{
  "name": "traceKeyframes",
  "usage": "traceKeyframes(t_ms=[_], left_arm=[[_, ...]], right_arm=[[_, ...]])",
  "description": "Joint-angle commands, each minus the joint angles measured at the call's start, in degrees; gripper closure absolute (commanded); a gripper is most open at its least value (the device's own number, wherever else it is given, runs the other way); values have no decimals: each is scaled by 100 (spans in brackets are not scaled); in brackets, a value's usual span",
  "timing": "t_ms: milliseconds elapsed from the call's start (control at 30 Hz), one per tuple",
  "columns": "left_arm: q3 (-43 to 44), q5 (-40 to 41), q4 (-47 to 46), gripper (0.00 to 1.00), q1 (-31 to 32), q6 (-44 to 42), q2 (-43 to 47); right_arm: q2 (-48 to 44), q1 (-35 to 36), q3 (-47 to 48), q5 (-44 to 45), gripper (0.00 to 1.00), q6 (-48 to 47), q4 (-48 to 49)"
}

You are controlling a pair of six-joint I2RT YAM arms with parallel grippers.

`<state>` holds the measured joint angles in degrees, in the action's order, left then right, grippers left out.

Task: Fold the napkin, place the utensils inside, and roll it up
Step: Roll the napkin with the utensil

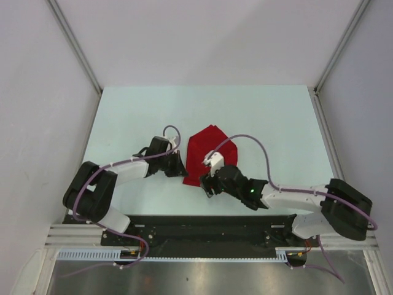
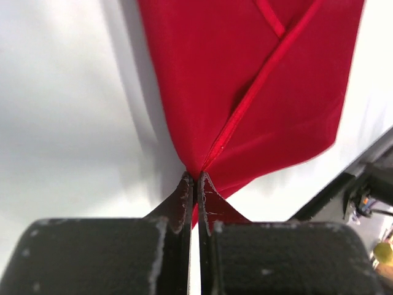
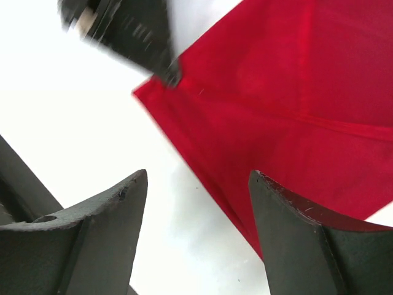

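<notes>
napkin (image 2: 245, 92) corner pinched by left fingers (image 2: 178, 204)

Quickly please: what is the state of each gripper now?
Left gripper: closed on a corner of the napkin.
Right gripper: open, jaws apart, holding nothing.

A pale, mint-tinted table (image 1: 264, 117) carries one loose thing: a bright red napkin (image 1: 206, 153), lying just toward 6 o'clock of the table's middle. It is folded over itself with its hemmed layers overlapping, and one corner points to 12 o'clock.
</notes>
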<state>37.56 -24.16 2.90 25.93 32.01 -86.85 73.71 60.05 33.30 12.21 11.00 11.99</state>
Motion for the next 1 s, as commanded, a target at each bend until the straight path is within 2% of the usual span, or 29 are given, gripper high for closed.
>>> traceKeyframes(t_ms=[0,100,267,667,867,967], left_arm=[[286,-19,492,100,-238,-432,-157],[313,-9,546,100,-255,-476,-139],[331,8,615,100,-273,-503,-113],[375,43,651,100,-291,-485,-113],[410,35,642,100,-291,-485,-166],[401,34,616,100,-291,-485,-157]], right_arm=[[748,646,528,1045,28,-1082,-170],[1292,885,818,1713,28,-1390,-171],[1830,1158,1038,2188,28,-1811,-39],[2314,1246,1117,2137,32,-2278,-240],[2595,1342,1170,2154,41,-2375,-294],[2762,1351,1214,2250,49,-2401,-302]])
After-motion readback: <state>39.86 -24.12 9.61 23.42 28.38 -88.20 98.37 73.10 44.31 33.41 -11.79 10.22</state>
